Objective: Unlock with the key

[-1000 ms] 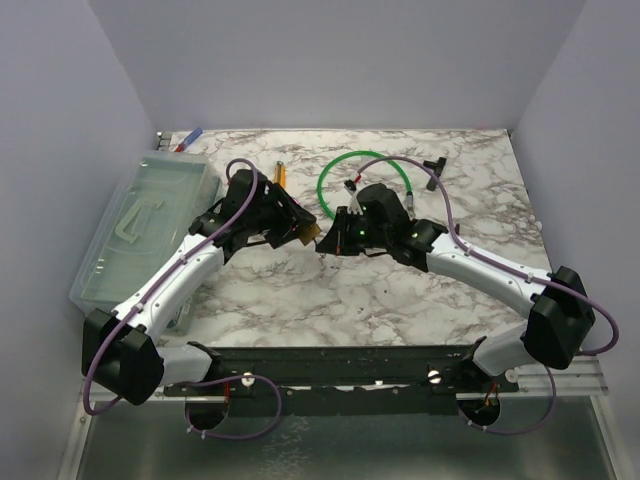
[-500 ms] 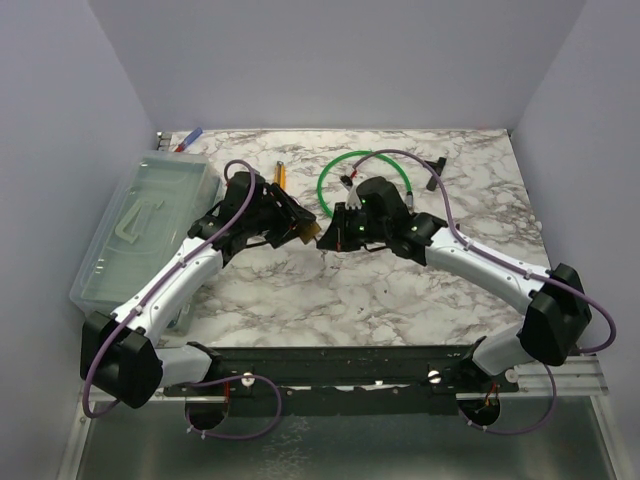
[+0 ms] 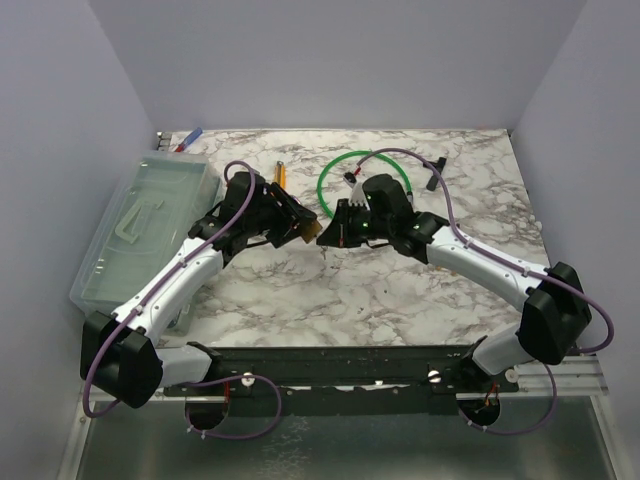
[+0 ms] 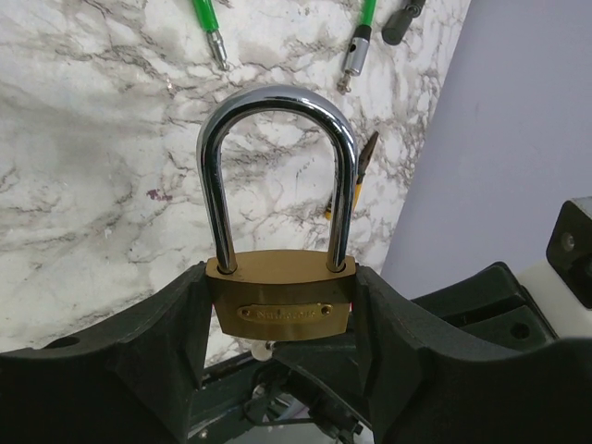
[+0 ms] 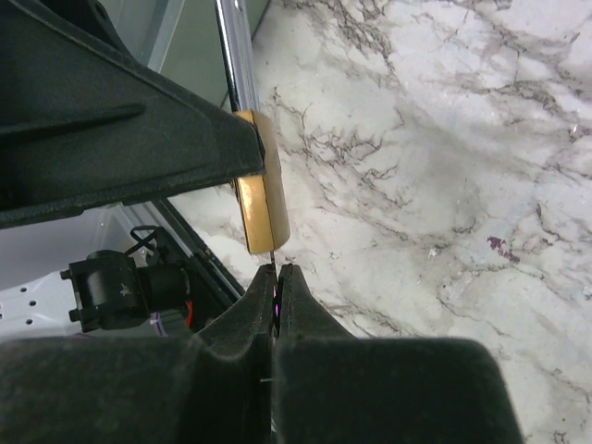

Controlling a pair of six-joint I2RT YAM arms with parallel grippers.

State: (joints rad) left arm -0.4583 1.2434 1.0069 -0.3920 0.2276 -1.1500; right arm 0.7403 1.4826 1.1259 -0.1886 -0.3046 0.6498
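Your right gripper (image 5: 276,280) fingers pressed together on the key (image 5: 274,268) (just a thin silvery edge showing), tip meeting the brass padlock (image 4: 280,313) underside, your left gripper (image 4: 282,282) clamping its body, chrome shackle (image 4: 277,97) upright, marble table (image 4: 92,139) beneath.

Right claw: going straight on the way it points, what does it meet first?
The underside of the brass padlock held in the left claw; the thin key pinched in the right claw seems to touch it.
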